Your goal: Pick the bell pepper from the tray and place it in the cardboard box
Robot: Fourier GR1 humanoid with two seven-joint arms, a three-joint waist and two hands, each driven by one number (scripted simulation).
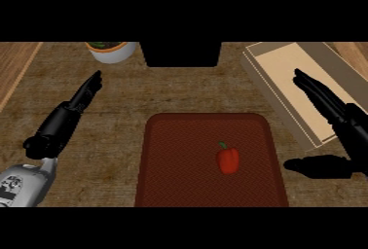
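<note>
A red bell pepper (229, 160) with a green stem lies on the dark red tray (179, 146), right of the tray's middle. An open cardboard box (287, 63) stands at the upper right. My right hand (348, 126) is open at the right edge, its straight fingers stretching over the box's near side and its thumb (316, 167) pointing left beside the tray. It holds nothing. My left hand (68, 114) is open at the left, fingers straight and pointing up, well away from the tray.
A white pot with a green plant (111, 50) stands at the back left. A black block (181, 53) sits at the back centre. The wooden counter edge (14, 68) runs along the left side.
</note>
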